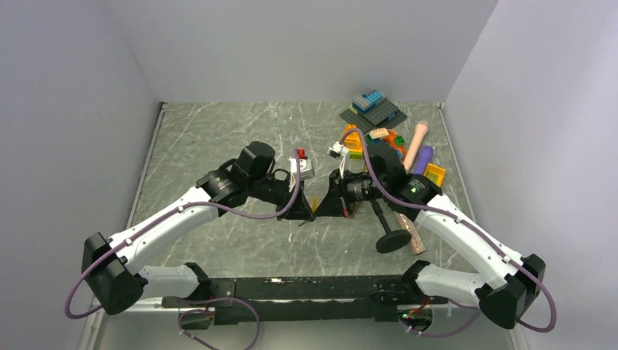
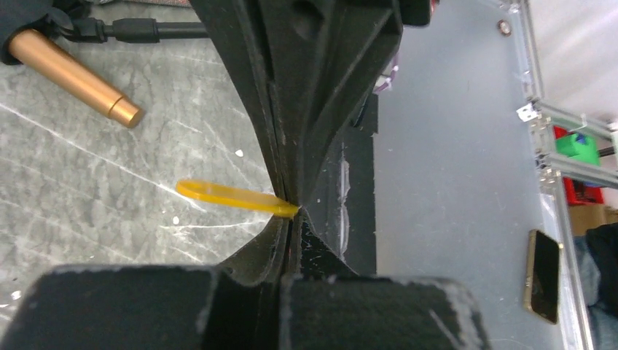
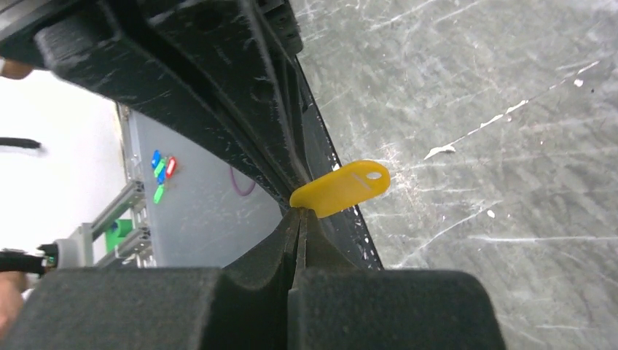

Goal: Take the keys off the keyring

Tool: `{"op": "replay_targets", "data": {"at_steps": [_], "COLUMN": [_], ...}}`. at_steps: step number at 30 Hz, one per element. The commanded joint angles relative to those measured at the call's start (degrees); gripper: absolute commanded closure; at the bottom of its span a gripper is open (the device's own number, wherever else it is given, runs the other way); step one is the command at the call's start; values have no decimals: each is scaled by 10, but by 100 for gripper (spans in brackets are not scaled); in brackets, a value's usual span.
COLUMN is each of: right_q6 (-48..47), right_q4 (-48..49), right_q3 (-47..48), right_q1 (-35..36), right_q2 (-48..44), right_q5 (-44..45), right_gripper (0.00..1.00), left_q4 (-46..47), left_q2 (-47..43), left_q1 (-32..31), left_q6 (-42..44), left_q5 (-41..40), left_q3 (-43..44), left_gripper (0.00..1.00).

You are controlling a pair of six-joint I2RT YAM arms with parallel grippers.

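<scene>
My left gripper (image 1: 304, 213) and right gripper (image 1: 326, 209) meet tip to tip over the middle of the table, both shut. A flat yellow tag (image 3: 342, 189) with a hole at its free end sticks out from the spot where the tips touch. It is held off the table, edge-on in the left wrist view (image 2: 229, 197) and a thin sliver from above (image 1: 314, 202). Its near end sits right at both seams, so which pair grips it is unclear. No metal keys or wire keyring show; the black fingers (image 2: 280, 240) hide that spot.
A gold toy microphone (image 2: 73, 76) on a black stand with a round base (image 1: 393, 240) lies partly under my right wrist. A heap of coloured toys (image 1: 386, 140) and a brick plate (image 1: 373, 111) fill the back right. A small white and red item (image 1: 301, 165) is mounted on my left gripper.
</scene>
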Motion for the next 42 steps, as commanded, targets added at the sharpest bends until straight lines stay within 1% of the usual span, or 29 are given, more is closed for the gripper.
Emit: {"op": "replay_targets", "data": {"at_steps": [1,3,6,11,15,22,26,29,33,35,37,39,42], "right_q6": [25,28,29,20,46,46,72,86,100,108,116,121,132], "right_q4": [-13,-15,-21,-44,-7,21,75,102,137,168,192,210,234], "right_q3": [-14,-31,-53,-59,-74,-76,-95,-110,-126,-134,-139,-138,-128], "right_q1": [-49,-62,-65,-65,-66,-66,-66,-65,-65,-64,-65,-65,-65], "right_q2": [16,19,19,-3,-21,-24,-52,-57,-74,-80,-76,-62,-26], "right_q5": [-20,-37,-51,-51,-55,-30,2,23,91,104,106,105,116], "right_gripper": [100,100,100,100,100,100,100,100,100,100,100,100,100], "left_q4": [0,-9,-17,-35,-42,-35,-17,7,23,27,31,32,29], "left_q2": [-6,-3,-1,18,17,-16,-41,-62,-96,-113,-126,-133,-141], "left_q1": [-25,-30,-39,-63,-67,-67,-57,-36,-21,-14,-6,4,19], "left_q6": [30,38,47,63,70,73,56,36,15,9,9,-13,-25], "left_q5": [28,10,-12,-44,-65,-122,-201,-240,-314,-360,-398,-431,-463], "left_q3": [38,40,40,47,52,42,36,24,13,6,0,-2,-3], "left_gripper": [100,100,100,100,100,100,100,100,100,100,100,100,100]}}
